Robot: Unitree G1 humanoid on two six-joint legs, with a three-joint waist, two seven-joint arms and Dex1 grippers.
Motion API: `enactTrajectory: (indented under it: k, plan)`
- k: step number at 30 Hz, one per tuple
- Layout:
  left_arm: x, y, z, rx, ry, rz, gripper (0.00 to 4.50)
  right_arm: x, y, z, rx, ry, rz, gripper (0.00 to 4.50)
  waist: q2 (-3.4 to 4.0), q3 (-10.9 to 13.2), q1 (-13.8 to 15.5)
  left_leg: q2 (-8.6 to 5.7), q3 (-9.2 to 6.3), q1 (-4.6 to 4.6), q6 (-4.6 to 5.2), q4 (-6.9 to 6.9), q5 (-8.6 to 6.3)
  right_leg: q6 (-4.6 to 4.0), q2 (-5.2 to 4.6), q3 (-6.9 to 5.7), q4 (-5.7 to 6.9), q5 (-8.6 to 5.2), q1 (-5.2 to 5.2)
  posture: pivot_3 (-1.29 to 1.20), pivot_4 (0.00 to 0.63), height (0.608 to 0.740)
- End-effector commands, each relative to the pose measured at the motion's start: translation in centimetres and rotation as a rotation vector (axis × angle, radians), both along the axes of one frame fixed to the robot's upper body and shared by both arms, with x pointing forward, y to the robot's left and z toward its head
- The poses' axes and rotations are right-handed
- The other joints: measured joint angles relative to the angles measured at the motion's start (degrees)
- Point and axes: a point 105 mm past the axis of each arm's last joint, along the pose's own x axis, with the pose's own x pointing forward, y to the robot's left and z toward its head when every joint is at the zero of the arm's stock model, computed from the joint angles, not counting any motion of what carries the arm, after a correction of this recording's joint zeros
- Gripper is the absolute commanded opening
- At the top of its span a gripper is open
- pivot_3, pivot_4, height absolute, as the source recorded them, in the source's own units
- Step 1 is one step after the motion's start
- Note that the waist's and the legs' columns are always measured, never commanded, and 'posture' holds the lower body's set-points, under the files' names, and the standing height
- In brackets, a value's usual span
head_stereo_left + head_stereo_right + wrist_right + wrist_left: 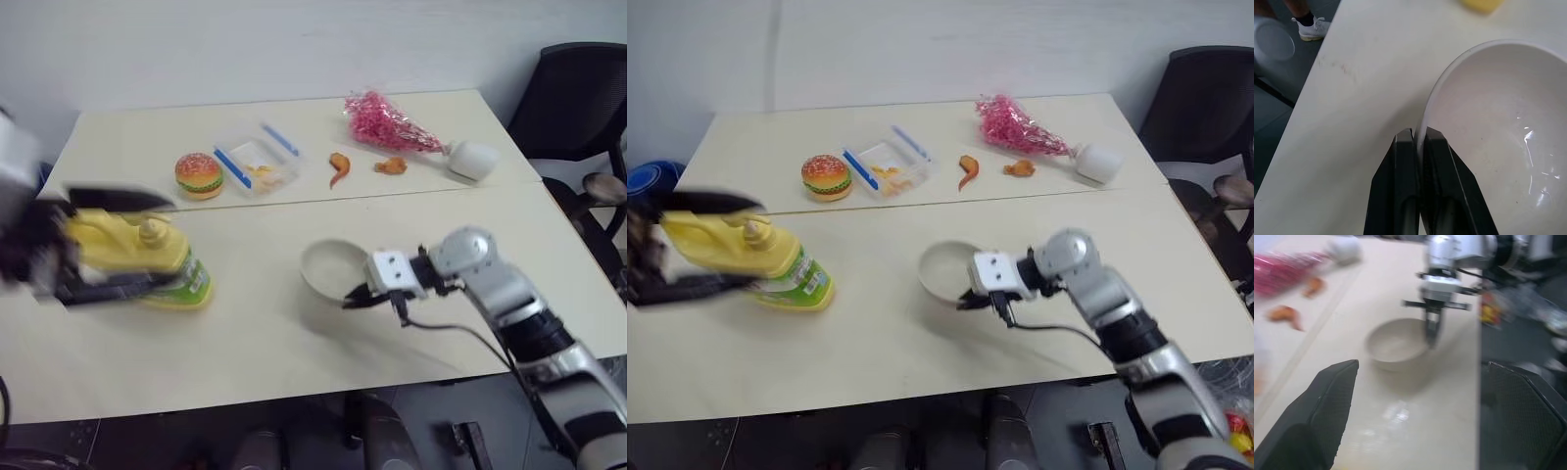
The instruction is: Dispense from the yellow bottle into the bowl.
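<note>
The yellow bottle (147, 257), a big jug with a pump top and green label, stands near the table's left edge. My left gripper (157, 241) is open at the bottle. One black finger shows above the jug and one below it in the head views. In the left wrist view nothing sits between its wide-apart fingers (1327, 401). The bowl (328, 266), small and grey-white, sits right of the table's middle. My right gripper (1419, 134) is shut on the bowl's near rim, one finger inside and one outside. A shadow under the bowl (1396, 345) suggests it hangs slightly off the table.
Along the table's far side lie a toy burger (199, 174), a clear box with blue strips (257, 162), two orange food pieces (339, 166) and a pink bouquet (387, 122) in a white holder (472, 159). A black chair (578, 98) stands at the right.
</note>
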Motion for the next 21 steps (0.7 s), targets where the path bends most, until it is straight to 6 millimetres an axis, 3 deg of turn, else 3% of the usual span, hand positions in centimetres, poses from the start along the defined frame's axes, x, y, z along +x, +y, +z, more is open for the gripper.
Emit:
enactTrajectory:
  k: [1, 3, 7, 11, 16, 21]
  plan:
    - [0.0, 2.3, 1.4, 0.065, -0.034, 0.038, 4.31, -1.1, 1.4, 3.2, 0.006, 0.005, 0.103, 0.0, -0.03, 0.0, 0.0, 0.01, 0.0, 0.05, -0.02, -0.06, 0.0, -0.04, 0.02, -0.03, 0.01, -0.03, 0.02, 0.0, 0.15, 0.74]
    - [0.4, 3.7, 1.5, 0.1, -0.03, 0.071, 3.94, -1.5, 2.5, 4.3, -0.02, -0.018, 0.164, 0.0, -0.02, 0.0, -0.1, 0.04, 0.01, -0.01, -0.06, -0.07, 0.02, -0.07, 0.08, -0.06, 0.0, -0.05, -0.17, 0.0, 0.15, 0.74]
    - [1.0, 5.8, 1.2, 0.147, -0.014, 0.11, 2.68, -2.0, 5.7, 5.8, -0.047, -0.069, 0.245, 0.0, -0.02, 0.0, -0.9, 0.04, 0.11, -0.04, -0.08, -0.19, 0.04, -0.08, 0.1, -0.1, -0.02, -0.06, -0.26, 0.0, 0.15, 0.74]
    - [1.4, 6.1, 0.8, 0.17, -0.011, 0.094, 1.5, -2.6, 8.8, 6.2, -0.098, -0.109, 0.332, 0.0, -0.14, 0.0, -1.1, 0.04, 0.14, -0.09, -0.08, -0.17, 0.04, -0.08, 0.08, -0.14, -0.01, -0.05, -0.31, 0.0, 0.15, 0.74]
    - [1.7, 5.6, 0.2, 0.181, -0.005, 0.062, 0.04, -1.8, 11.4, 6.5, -0.143, -0.177, 0.327, 0.0, -0.22, -0.1, -1.1, 0.03, 0.31, -0.27, -0.08, -0.16, 0.04, -0.09, 0.03, -0.14, 0.18, -0.05, -0.69, 0.0, 0.15, 0.74]
    - [2.0, 5.1, -0.4, 0.191, -0.019, 0.057, 0.04, -1.9, 13.6, 7.6, -0.166, -0.187, 0.318, 0.0, -0.24, -0.1, -2.1, 0.02, 0.63, -0.34, -0.08, -0.15, 0.04, -0.09, 0.0, -0.12, 0.28, -0.05, -0.94, 0.0, 0.15, 0.74]
